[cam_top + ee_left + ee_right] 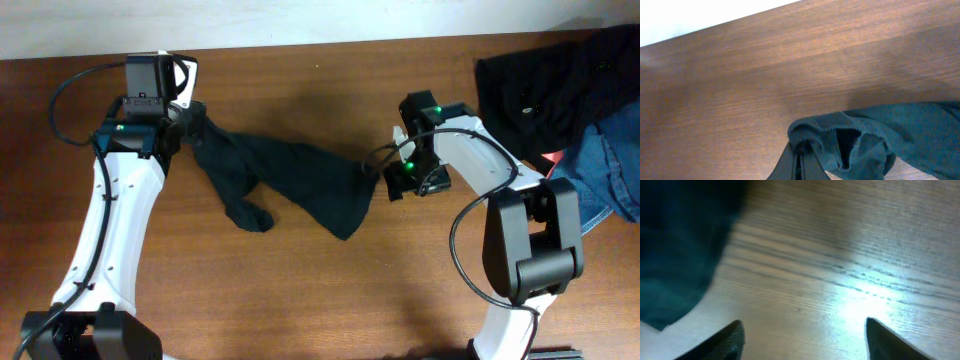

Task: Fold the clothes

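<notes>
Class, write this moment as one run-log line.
left tool: shut on shirt | right tool: open, empty, beside shirt | shirt: bunched on table | fold: not done

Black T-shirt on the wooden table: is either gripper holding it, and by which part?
The left gripper is shut on a bunched edge at one end of the black thin-fabric T-shirt. The right gripper is open, holding nothing.

Overhead: even light, sharp, soft shadow beside the T-shirt (300,180). Right wrist: badly blurred, white glare streaking the table (865,285). Left wrist: clear, slightly dim.
</notes>
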Controlling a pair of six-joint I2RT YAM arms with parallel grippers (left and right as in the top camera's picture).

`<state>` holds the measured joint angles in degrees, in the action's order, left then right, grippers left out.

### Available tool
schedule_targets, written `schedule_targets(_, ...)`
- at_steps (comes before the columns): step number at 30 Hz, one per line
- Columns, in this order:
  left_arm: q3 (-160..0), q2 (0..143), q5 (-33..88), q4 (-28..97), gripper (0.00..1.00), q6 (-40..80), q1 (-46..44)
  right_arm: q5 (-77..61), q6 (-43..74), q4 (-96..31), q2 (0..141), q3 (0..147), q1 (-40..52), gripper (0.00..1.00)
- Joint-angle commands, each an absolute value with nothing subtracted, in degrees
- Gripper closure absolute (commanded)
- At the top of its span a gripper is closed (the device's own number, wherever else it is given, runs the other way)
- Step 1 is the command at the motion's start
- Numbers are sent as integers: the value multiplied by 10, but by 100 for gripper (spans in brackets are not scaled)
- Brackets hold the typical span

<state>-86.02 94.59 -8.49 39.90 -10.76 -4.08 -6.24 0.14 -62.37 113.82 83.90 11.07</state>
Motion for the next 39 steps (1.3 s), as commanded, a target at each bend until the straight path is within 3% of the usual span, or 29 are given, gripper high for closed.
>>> schedule_targets(1,-873,936,-66,403,99,-112,-43,-86,3,-637,1090,857,140,37)
schedule_targets(4,-873,936,-66,403,99,-112,-43,-88,3,-647,1063,857,179,49)
schedule_targets(14,-873,936,-66,408,99,-112,-43,-69,16,-595,1055,809,299,57)
schedule_targets(20,-873,936,-66,409,100,-112,-43,8,13,-554,1055,775,346,58)
schedule_targets(39,-873,936,-66,410,99,-112,-43,-25,-8,-396,1056,667,375,62)
